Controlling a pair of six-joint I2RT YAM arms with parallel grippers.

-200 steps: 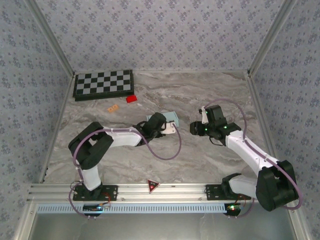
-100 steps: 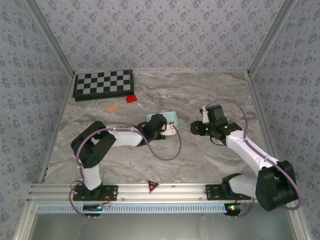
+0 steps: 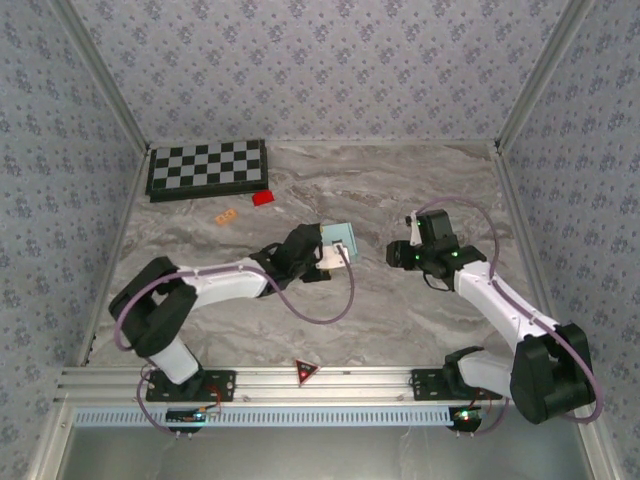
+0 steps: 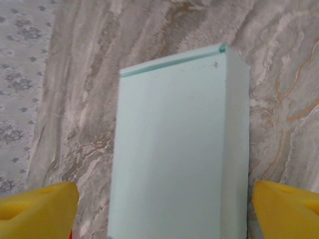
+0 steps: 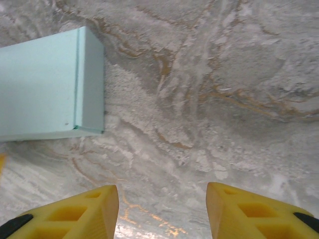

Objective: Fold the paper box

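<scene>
Straddling the paper box, the left fingers stand wide open and could knock it askew if they swing, while the right fingers hang open, empty.

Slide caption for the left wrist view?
Closed pale cyan paper box on the marble table, between the left gripper's open yellow fingertips, touching neither.

Folded pale cyan paper box lies flat on the table

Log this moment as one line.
paper box: closed, flat on table | left gripper: open, straddling box, no contact | right gripper: open, empty, beside box
</scene>
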